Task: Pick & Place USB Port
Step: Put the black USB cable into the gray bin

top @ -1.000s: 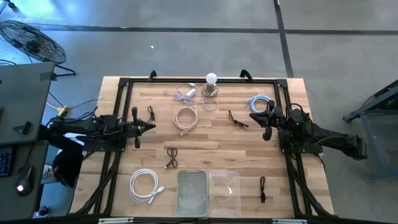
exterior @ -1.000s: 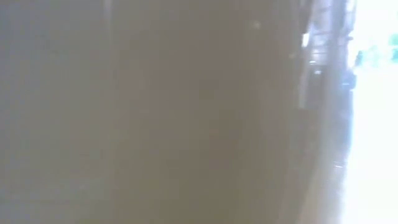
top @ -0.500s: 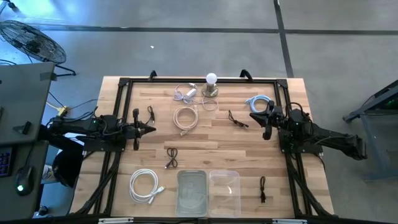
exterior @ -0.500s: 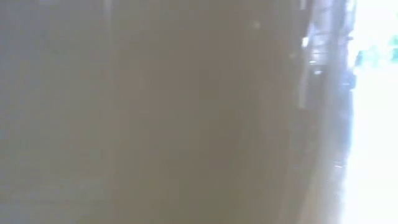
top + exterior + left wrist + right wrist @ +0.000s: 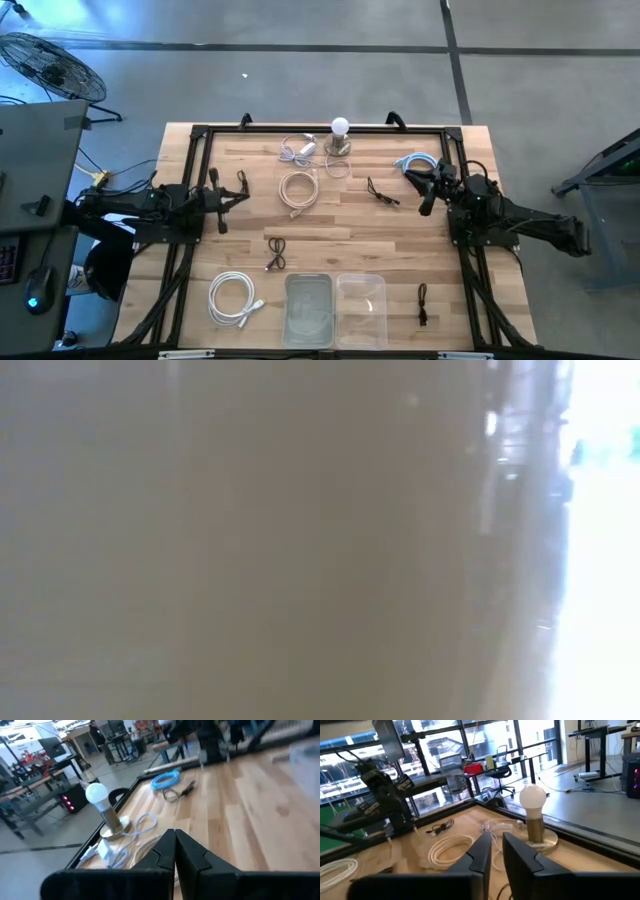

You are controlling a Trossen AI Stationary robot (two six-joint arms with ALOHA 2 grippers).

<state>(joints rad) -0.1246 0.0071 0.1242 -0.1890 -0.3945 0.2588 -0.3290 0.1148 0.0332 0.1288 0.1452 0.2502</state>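
Observation:
Several coiled cables lie flat on the wooden table (image 5: 330, 225): a white cable with an adapter (image 5: 298, 150) beside a bulb lamp (image 5: 341, 138), a beige coil (image 5: 297, 190), a blue coil (image 5: 415, 163), a white coil (image 5: 235, 298), and small black cables (image 5: 380, 192) (image 5: 277, 252) (image 5: 242, 182) (image 5: 422, 303). My left gripper (image 5: 241, 192) hovers at the table's left, shut, next to a black cable. My right gripper (image 5: 408, 176) hovers at the right, beside the blue coil, with its fingers (image 5: 482, 847) nearly together. The low view shows only blur.
Two clear containers (image 5: 310, 305) (image 5: 362, 305) stand at the near edge. A black frame (image 5: 200, 135) runs along the table's sides. The lamp (image 5: 97, 794) (image 5: 532, 800) stands upright at the far edge. Bare wood lies in the table's middle.
Both grippers have swung a little toward the far edge, turning at the wrist. The left one now points toward the lamp end of the table. The right one has tipped toward the blue coil. No cable has moved.

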